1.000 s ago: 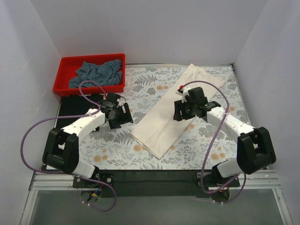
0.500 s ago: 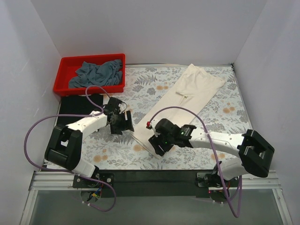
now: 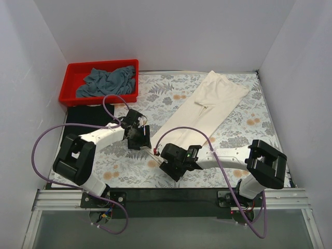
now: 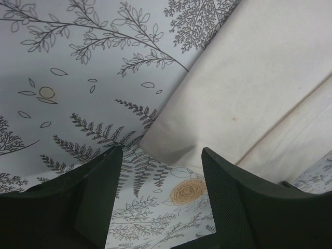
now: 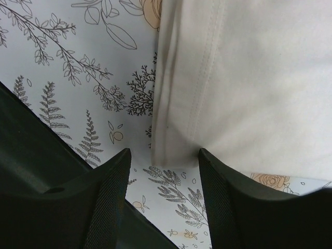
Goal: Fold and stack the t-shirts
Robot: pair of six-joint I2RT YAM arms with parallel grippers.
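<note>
The cream-white t-shirt (image 3: 202,114), folded into a long strip, lies diagonally on the floral tablecloth (image 3: 244,137). My left gripper (image 3: 141,140) is open and low at the strip's near left corner. In the left wrist view that corner of the shirt (image 4: 249,88) lies just ahead of the open gripper (image 4: 161,179). My right gripper (image 3: 168,167) is open and low at the near end. In the right wrist view the hem corner of the shirt (image 5: 244,78) sits just ahead of the gripper (image 5: 163,179). The grey-blue shirt (image 3: 106,80) is crumpled in the bin. The black shirt (image 3: 85,114) lies flat at the left.
The red bin (image 3: 70,96) stands at the back left corner. White walls close in the table on three sides. Purple cables loop from both arms over the tablecloth near the left arm (image 3: 93,137) and the right arm (image 3: 228,155).
My right gripper has swung from the middle of the cream shirt down to its near end. My left gripper has moved only slightly, staying near the shirt's near left corner.
</note>
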